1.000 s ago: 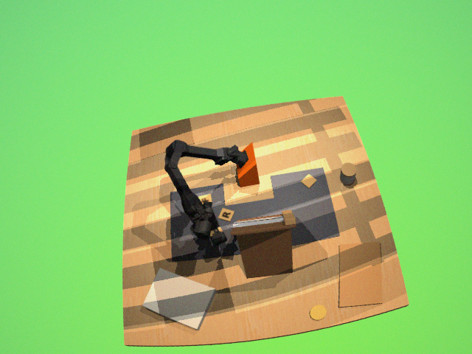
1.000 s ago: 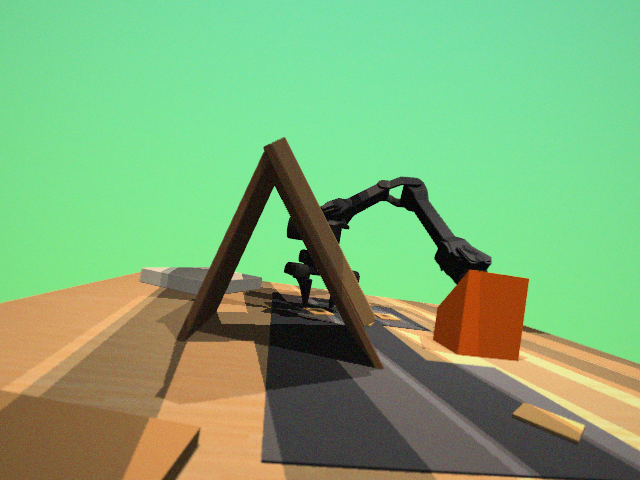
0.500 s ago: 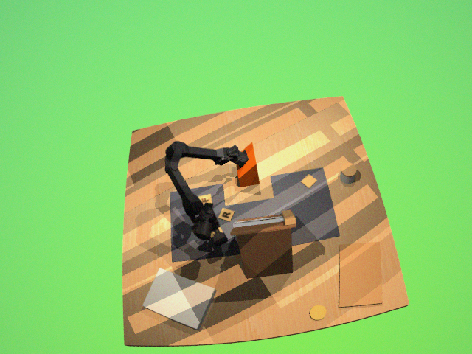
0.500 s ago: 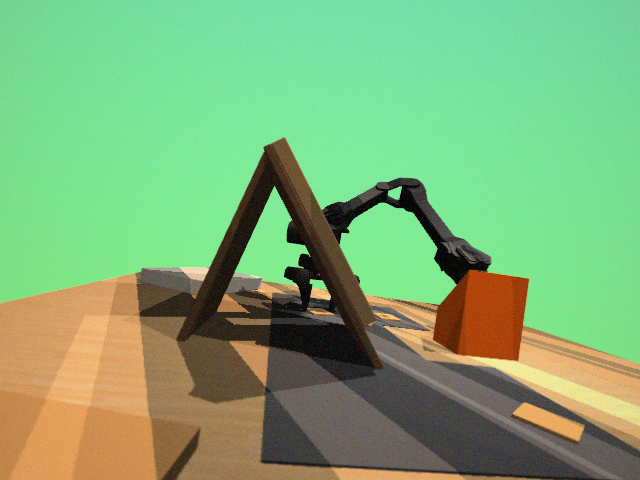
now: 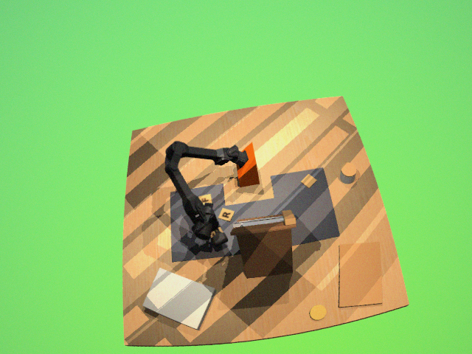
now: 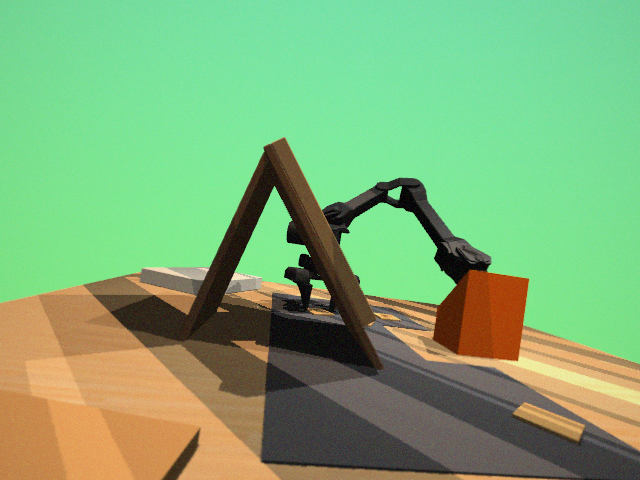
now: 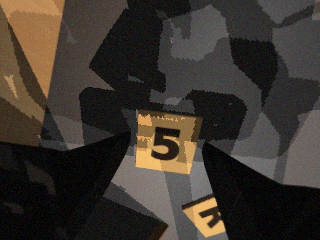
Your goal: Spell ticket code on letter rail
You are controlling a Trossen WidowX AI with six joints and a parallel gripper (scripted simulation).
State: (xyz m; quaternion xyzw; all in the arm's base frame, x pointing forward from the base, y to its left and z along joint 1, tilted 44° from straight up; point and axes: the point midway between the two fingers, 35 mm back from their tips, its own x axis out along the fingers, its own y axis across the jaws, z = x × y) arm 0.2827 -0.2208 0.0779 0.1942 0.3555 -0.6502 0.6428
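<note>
My gripper [image 5: 217, 234] [image 6: 319, 308] [image 7: 166, 141] is open, pointing down low over the dark mat [image 5: 318, 217] [image 6: 356, 434]. The tile 5 [image 6: 321, 311] [image 7: 165, 142] lies between the fingertips with a gap on each side, ungripped. The tile R [image 5: 226, 214] [image 6: 386, 316] [image 7: 204, 220] lies near it. The tile F [image 5: 206, 198] lies partly behind the arm. Another tile [image 5: 308, 180] [image 6: 549, 422] lies on the mat's far part, its letter unreadable. The board [image 5: 266, 253] [image 6: 323, 242] stands like a tent. Its rail [image 5: 259, 220] has a wooden block at the right end; its letters and the ticket are not readable.
An orange block [image 5: 249, 167] [image 6: 496, 315] stands by the arm's base. A white slab [image 5: 178, 299] [image 6: 201, 279] lies front left. A brown slab [image 5: 360, 274] [image 6: 93, 434] and a yellow disc [image 5: 317, 312] lie front right. A short cylinder [image 5: 347, 173] stands at the right.
</note>
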